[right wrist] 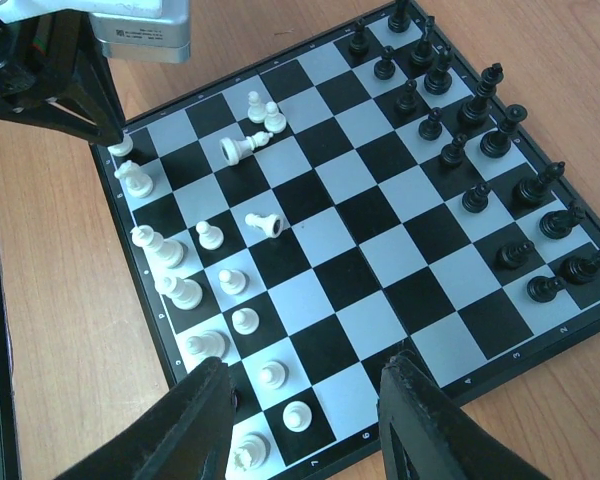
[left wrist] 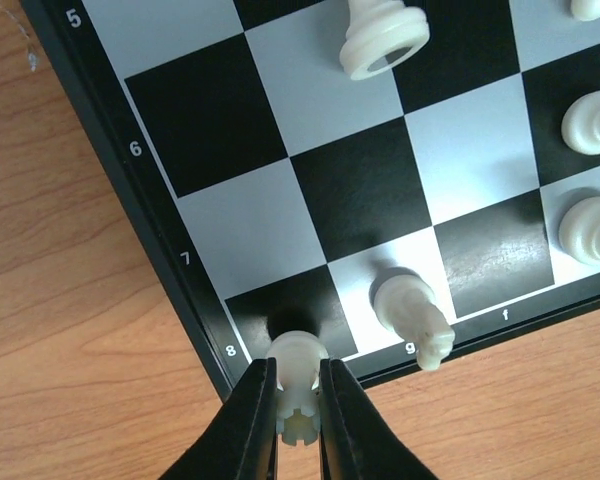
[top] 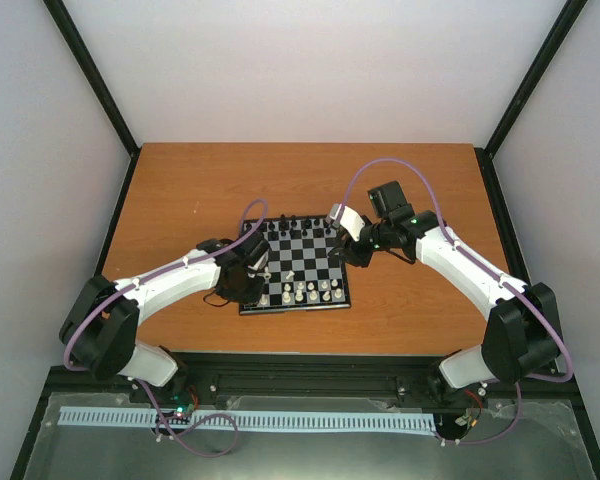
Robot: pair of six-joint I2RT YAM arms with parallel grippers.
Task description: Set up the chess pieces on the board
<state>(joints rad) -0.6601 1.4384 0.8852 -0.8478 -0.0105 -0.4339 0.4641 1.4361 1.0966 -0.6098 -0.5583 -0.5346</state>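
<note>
The board (top: pixel 305 262) lies mid-table. Black pieces (top: pixel 300 222) line its far edge and white pieces (top: pixel 310 292) its near edge. My left gripper (left wrist: pixel 298 400) is shut on a white rook (left wrist: pixel 298 365), which it holds upright over the corner square next to a white knight (left wrist: pixel 412 315). In the right wrist view this rook (right wrist: pixel 121 146) sits at the board's top left corner. My right gripper (right wrist: pixel 305 420) is open and empty above the board's edge (right wrist: pixel 460 385). Two white pieces (right wrist: pixel 265 222) (right wrist: pixel 238 148) lie on their sides on middle squares.
The board rests on a brown wooden table (top: pixel 180 190) with black frame rails and white walls around it. A purple cable (top: pixel 255 207) loops over the board's left far corner. Bare wood (left wrist: pixel 70 330) lies beside the board's corner.
</note>
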